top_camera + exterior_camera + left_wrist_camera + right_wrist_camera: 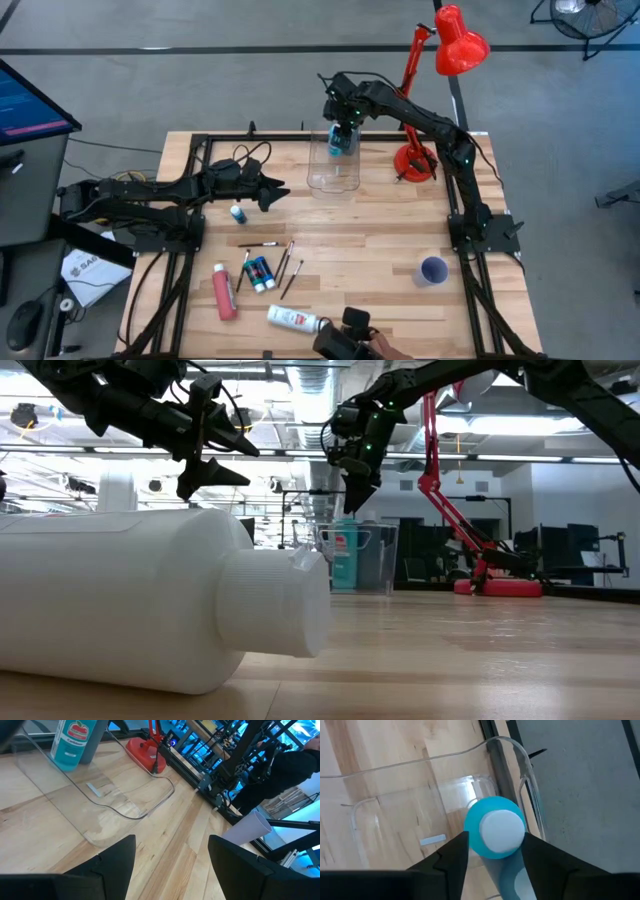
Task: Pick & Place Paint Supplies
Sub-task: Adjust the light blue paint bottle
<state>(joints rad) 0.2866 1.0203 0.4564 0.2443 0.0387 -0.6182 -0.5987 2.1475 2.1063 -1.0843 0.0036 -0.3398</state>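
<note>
White bottle [293, 319] lies on its side at the table's near edge, far from the clear box [333, 176]; pink-red bottle [224, 292], small blue-green bottles [260, 273] and thin brushes [284, 264] lie between it and the box, all well apart from the box; one small bottle [238, 213] stands nearer the box, just below the left gripper [274, 192].

Left gripper hovers beside the box on its left side, fingers spread, nothing between them.

Right gripper [492, 851] hangs over the box's far end; the light blue bottle [495, 827] stands upright inside the box, cap up; fingers sit either side of the cap, seemingly just clear of it; I judge this a release in progress, grip not certain.

Step in hand, judged: letting go of the light blue bottle in the box. To do well: part fingers fully before lifting; rise straight up so neither finger drags the cap or clips the box wall; risk is tipping the upright bottle.
</note>
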